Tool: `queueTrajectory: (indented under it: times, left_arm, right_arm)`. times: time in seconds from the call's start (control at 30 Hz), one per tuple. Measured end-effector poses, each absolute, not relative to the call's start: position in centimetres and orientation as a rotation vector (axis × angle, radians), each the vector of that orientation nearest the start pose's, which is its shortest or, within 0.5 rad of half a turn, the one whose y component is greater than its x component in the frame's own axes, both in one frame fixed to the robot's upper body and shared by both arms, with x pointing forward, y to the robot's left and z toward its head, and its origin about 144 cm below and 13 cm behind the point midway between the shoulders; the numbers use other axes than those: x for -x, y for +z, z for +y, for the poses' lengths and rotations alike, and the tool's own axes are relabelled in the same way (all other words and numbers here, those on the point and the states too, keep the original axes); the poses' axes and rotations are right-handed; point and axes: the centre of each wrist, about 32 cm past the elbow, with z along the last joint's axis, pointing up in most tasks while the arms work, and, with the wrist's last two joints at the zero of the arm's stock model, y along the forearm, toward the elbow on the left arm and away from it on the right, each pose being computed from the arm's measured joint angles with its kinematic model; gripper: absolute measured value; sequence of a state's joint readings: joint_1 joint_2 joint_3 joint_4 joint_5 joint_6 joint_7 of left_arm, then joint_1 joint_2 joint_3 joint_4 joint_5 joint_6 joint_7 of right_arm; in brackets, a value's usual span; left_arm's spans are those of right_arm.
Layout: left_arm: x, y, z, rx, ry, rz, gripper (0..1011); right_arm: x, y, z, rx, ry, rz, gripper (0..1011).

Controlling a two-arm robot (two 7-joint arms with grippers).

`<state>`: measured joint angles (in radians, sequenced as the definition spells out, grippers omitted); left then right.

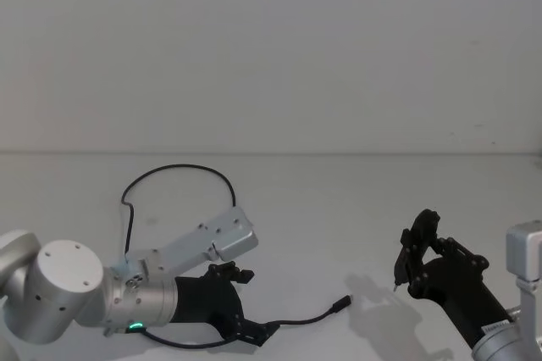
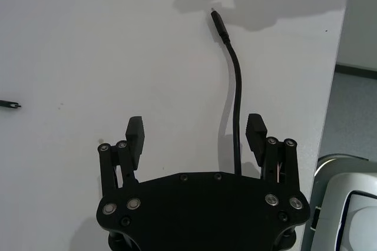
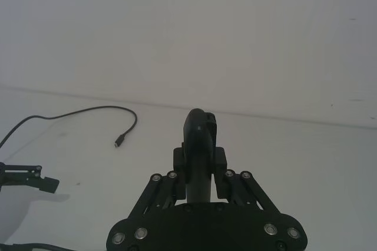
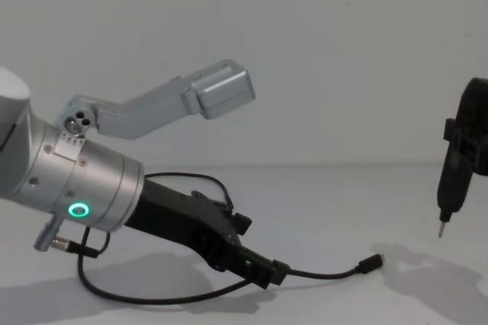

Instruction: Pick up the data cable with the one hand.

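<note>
Data cable (image 2: 235,86) lies on the white table (image 2: 88,39) and passes between the spread fingers of the left gripper (image 2: 194,124). It runs just beside one finger pad (image 2: 255,126) and well apart from the other. The jaws stand wide and grip nothing. In the chest view this gripper is tilted down, its fingertips low at the table.

Out past those fingertips the cable bends gently and ends in a small plug (image 2: 219,24) tipped with metal. Back from the gripper, it sweeps in a slack loop under the silver wrist (image 4: 84,184), where a green ring (image 4: 77,210) glows.

Well apart from the left gripper, on its right, the right gripper (image 3: 200,159) is clenched on a black pen-like tool (image 4: 457,165), whose point hangs above the table.
</note>
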<state>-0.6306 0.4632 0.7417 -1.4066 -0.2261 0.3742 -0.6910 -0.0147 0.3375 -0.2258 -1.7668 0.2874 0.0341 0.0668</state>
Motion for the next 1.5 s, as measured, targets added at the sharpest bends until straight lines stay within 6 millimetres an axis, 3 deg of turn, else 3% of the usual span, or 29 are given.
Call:
queueTrajectory:
  times: [0.67, 1.2, 1.3, 1.5]
  left_arm:
    - [-56.8, 123.9, 18.0, -0.59, 0.439, -0.084, 998]
    - [-56.7, 123.7, 17.7, -0.595, 0.445, -0.079, 598]
    - [-56.7, 123.7, 17.7, -0.595, 0.445, -0.079, 456]
    - [-56.7, 123.7, 17.7, -0.596, 0.446, -0.078, 274]
  right_arm:
    - [-44.3, 118.9, -23.7, -0.026, -1.229, -0.075, 263]
    - [-44.3, 118.9, -23.7, -0.026, -1.229, -0.075, 263]
    - [-44.3, 118.9, -23.7, -0.026, -1.229, -0.075, 263]
    - [-44.3, 118.9, -23.7, -0.026, -1.229, -0.075, 263]
